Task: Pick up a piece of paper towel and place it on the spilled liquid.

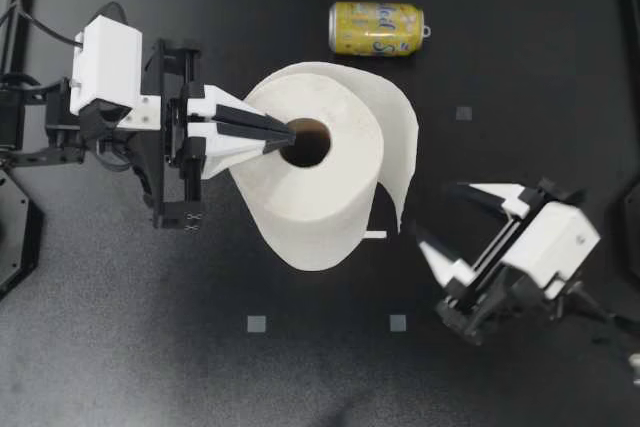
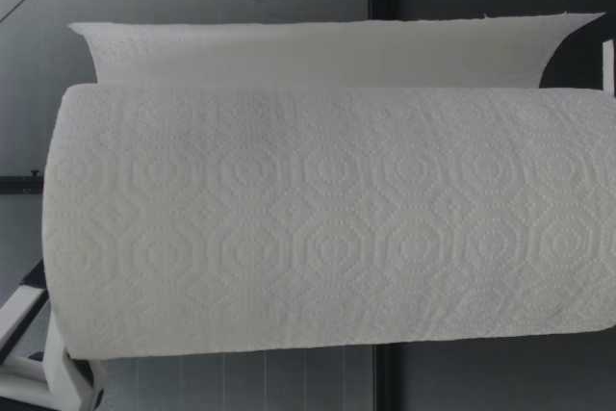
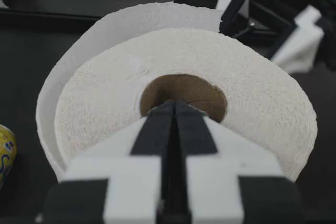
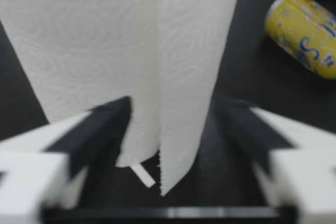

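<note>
Steady the upright paper towel roll [image 1: 320, 192] mid-table with left gripper [image 1: 285, 134], fingers pressed together at its cardboard core [image 1: 310, 144]. Slide wide-open right gripper [image 1: 437, 212] around the hanging loose sheet [image 1: 400, 137], pinch near its edge, tear sideways.

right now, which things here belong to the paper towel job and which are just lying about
For the job: paper towel roll, its loose sheet, left gripper shut over the roll's top, right gripper open beside the sheet.

Lying about: yellow can on its side, grey square marks, small white strip by the roll. No spill visible.
</note>
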`<action>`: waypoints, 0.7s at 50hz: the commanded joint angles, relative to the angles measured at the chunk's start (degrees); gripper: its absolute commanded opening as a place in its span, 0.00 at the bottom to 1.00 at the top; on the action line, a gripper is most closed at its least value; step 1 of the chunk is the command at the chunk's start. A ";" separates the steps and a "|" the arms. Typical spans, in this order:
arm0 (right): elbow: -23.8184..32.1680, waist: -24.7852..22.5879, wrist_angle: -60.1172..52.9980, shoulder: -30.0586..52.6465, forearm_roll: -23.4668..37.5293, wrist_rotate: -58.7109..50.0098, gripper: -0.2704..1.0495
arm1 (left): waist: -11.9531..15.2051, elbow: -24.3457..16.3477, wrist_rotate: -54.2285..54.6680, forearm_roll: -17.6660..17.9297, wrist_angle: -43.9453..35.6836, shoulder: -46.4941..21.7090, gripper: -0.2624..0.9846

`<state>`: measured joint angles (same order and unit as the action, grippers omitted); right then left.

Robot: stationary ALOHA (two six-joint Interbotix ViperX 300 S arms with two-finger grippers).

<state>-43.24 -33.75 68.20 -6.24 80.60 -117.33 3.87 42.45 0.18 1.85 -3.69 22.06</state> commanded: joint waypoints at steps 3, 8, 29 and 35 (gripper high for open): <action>3.34 -0.35 2.81 2.46 0.35 -0.44 0.79 | 0.09 -0.18 0.09 0.09 0.79 -0.53 0.28; 5.01 -0.18 5.98 5.10 0.35 -0.62 0.78 | 0.09 -0.35 0.09 0.09 0.79 -0.53 0.28; 7.03 6.15 10.46 9.23 0.18 -3.78 0.78 | 0.09 0.26 0.09 0.35 0.79 -0.53 0.28; 7.03 8.70 10.37 9.40 0.35 -3.69 0.78 | 0.18 0.35 0.00 0.35 0.79 -0.53 0.28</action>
<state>-37.18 -26.37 78.13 3.69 80.51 -121.03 3.96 42.54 0.18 2.11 -3.69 22.06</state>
